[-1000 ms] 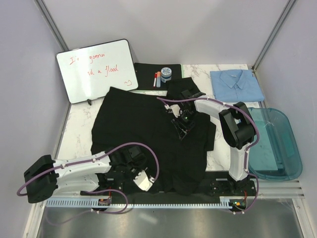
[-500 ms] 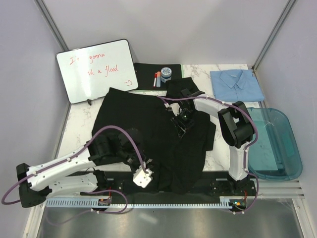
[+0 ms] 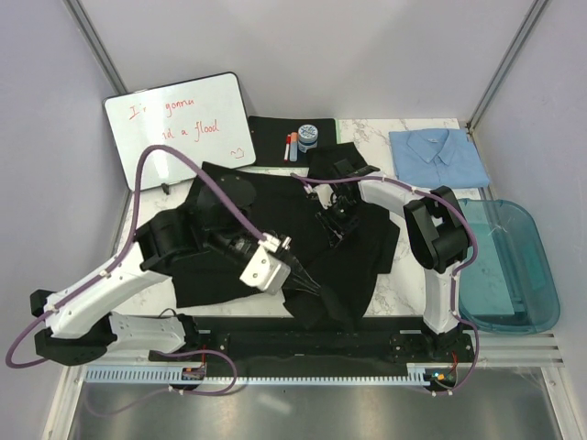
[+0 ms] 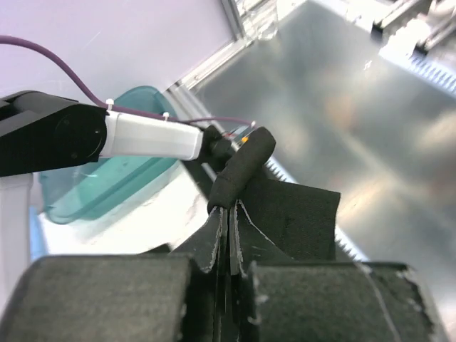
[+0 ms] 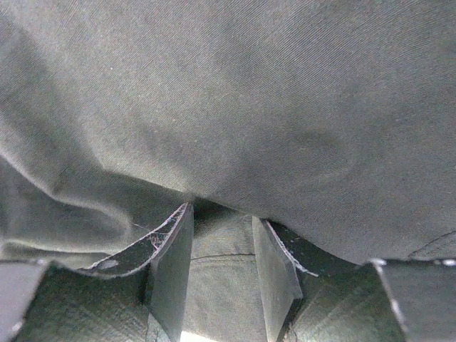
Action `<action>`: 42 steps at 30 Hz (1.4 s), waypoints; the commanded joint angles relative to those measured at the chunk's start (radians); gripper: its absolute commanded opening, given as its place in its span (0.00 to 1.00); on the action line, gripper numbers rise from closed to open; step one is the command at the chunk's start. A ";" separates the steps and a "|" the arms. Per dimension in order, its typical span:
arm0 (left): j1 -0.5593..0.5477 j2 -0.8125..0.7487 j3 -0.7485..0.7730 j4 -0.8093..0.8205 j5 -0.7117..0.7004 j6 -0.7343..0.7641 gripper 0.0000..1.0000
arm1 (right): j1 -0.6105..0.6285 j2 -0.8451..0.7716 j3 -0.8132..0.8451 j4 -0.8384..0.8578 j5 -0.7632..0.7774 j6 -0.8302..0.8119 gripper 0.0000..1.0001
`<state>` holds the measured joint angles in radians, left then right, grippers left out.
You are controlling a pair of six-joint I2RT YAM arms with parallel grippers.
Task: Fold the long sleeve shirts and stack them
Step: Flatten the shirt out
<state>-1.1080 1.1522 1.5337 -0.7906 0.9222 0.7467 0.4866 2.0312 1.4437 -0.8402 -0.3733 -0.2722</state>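
Observation:
The large black shirt (image 3: 238,229) lies spread over the middle of the table. My left gripper (image 3: 298,272) is shut on its near edge and holds it lifted above the table, so the cloth hangs in a fold below the fingers. The left wrist view shows the jaws pressed together (image 4: 229,214) with a rolled black hem (image 4: 242,167) sticking out past them. My right gripper (image 3: 337,220) is down on the shirt near its collar end. Its fingers stand apart (image 5: 221,242) with black cloth (image 5: 249,107) between and over them. The light blue shirt (image 3: 437,156) lies folded at the back right.
A whiteboard (image 3: 179,128) leans at the back left. A flat black mat (image 3: 271,133) behind the shirt carries markers and a small jar (image 3: 308,137). A teal bin (image 3: 509,266) sits at the right edge, also seen in the left wrist view (image 4: 107,178).
My left gripper closed on the shirt's near edge, then rose and swung toward the middle, pulling that edge up off the table. The right gripper stayed in place.

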 commanded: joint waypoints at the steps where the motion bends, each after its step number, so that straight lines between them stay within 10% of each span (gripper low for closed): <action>1: -0.006 0.024 -0.033 0.230 0.067 -0.476 0.02 | -0.011 0.038 0.009 0.075 0.083 -0.016 0.47; 11: -0.122 0.056 -0.288 0.488 -0.275 -0.826 0.02 | -0.011 0.017 0.038 0.026 0.090 -0.055 0.52; 16: -0.142 -0.057 -0.463 0.548 0.039 -0.574 0.30 | -0.020 -0.087 0.092 -0.086 0.053 -0.076 0.64; 20: -0.125 -0.103 -0.481 0.378 -0.026 -0.376 0.47 | -0.046 -0.215 0.035 -0.164 0.069 -0.107 0.73; 27: 0.352 -0.098 -0.517 0.301 -0.020 -0.405 0.49 | -0.105 -0.336 -0.093 -0.229 0.100 -0.147 0.65; 31: 0.422 -0.059 -0.546 0.208 -0.107 -0.244 0.50 | -0.091 -0.315 -0.189 -0.209 0.070 -0.139 0.47; 42: 0.831 -0.008 -0.708 0.169 -0.267 -0.109 0.49 | -0.048 -0.224 -0.387 -0.030 0.338 -0.160 0.44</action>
<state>-0.4046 1.1271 0.8482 -0.5941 0.7197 0.5446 0.4385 1.7908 1.0981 -0.9531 -0.2062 -0.4000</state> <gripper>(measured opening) 0.492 0.446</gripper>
